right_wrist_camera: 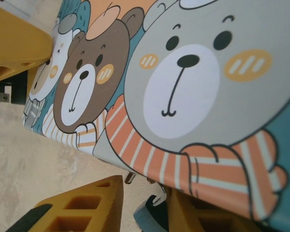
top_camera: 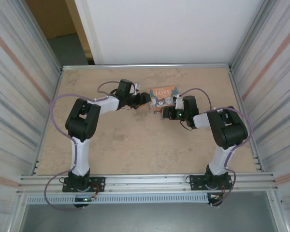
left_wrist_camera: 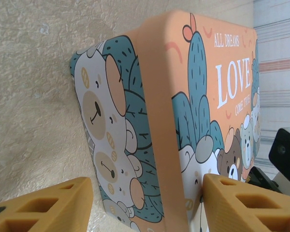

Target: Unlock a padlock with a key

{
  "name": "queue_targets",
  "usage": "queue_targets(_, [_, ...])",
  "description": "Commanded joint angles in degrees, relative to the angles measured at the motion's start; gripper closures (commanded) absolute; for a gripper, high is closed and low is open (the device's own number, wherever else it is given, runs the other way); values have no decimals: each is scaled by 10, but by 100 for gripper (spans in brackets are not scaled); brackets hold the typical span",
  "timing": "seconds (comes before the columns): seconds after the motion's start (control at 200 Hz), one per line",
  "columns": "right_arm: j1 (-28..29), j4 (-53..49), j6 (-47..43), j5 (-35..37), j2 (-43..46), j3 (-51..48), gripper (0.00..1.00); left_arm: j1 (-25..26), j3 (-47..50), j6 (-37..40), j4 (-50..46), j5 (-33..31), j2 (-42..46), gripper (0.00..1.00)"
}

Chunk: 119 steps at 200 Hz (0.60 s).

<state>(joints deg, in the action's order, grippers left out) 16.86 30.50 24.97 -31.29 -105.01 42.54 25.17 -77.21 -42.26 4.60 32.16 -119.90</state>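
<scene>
Where the two arms meet at the far middle of the table (top_camera: 135,145), the orange box (top_camera: 163,92) with "LOVE" and cartoon animals lies on the surface. From above, the left gripper (top_camera: 145,99) is at the left side of the box and the right gripper (top_camera: 166,114) is at its near right corner.

The left wrist view shows the left gripper released. Its two yellow fingers (left_wrist_camera: 43,205) stand wide apart, one over the table beside the side wall of the box and the other in front of the lid. The corner of the box is between them.

The right wrist view shows the padlock (right_wrist_camera: 152,220) at the bottom edge, under the front wall of the box with the bears. A part of its dark blue-teal body is seen, and a thin pale curve above it is probably the shackle (right_wrist_camera: 158,198). The padlock sits between the yellow fingertips (right_wrist_camera: 82,208) of the right gripper. It is just beside the right-hand one, and a narrow strip of table shows between it and the other. Whether this gripper clamps the padlock I cannot tell, because the picture cuts off there. At the upper left, one finger of the left gripper is near the far end of the box.
</scene>
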Motion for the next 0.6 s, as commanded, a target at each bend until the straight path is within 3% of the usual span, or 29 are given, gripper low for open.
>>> queue_targets(0.0, [2, -5, -6, -1, -2, 3, 76, -4, 23, -1, -66, -25, -5, 40])
queue_targets(0.366, [0, -17, 5, 19, 4, -2, 92, -2, 24, 2, -70, -29, -4, 40])
queue_targets(0.591, [-7, -2, 24, 23, 18, -16, 95, 2, 29, 6, -74, -35, -5, 40])
